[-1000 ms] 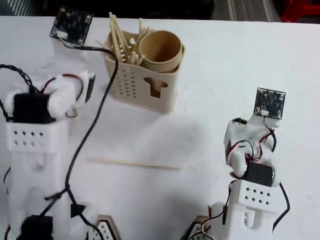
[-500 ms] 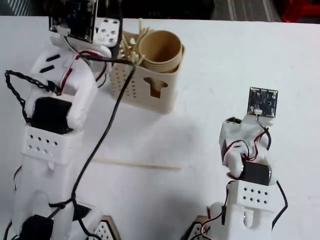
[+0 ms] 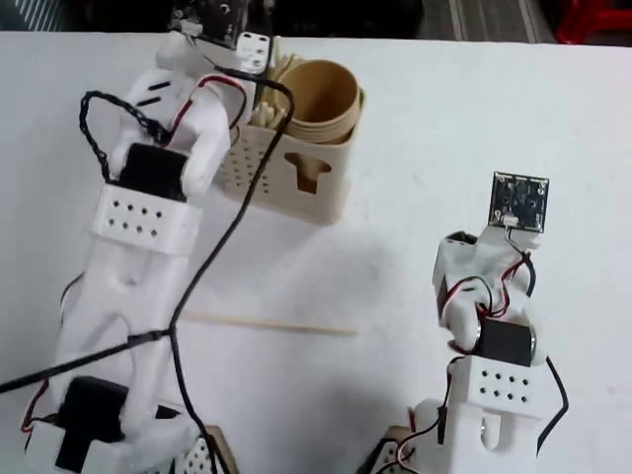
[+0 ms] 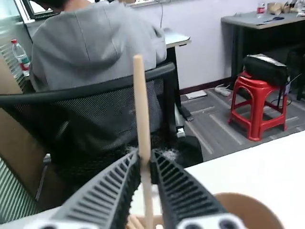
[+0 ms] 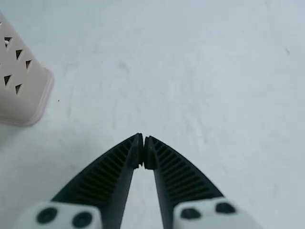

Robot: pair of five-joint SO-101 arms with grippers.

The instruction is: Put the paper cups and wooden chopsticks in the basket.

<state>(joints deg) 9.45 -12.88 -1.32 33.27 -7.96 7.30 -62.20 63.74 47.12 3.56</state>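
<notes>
There, at the far left of the table (image 3: 444, 118), the left arm (image 3: 138, 227) stretched from the near edge up to the basket (image 3: 296, 183), with its wrist above the basket's far left corner. The left gripper (image 4: 143, 167) was pinching a held chopstick (image 4: 139, 114). Both ribbed jaws pressed against the stick's sides, and the stick ran lengthwise between them and stuck out well past their tips. Its other end ran back between the jaws towards the basket's contents, next to the rim of the top cup.

The basket stood far and a little left of centre, with its perforated wall and cut-out handle facing the near side. A stack of paper cups (image 3: 316, 97) sat nested in its right part. A bundle of chopsticks (image 3: 269, 84) leaned in its left part, partly hidden under the arm's wrist.

One loose chopstick (image 3: 267, 323) lay flat on the table nearer the robot, well apart from the basket. It ran left to right between the two arms, and nothing touched it.

The right arm (image 3: 489, 326) sat folded at the near right. The right gripper (image 5: 143, 151) pointed down at bare tabletop with its jaws pressed together, tips meeting on nothing. A corner of the basket lay off to the gripper's far left.
</notes>
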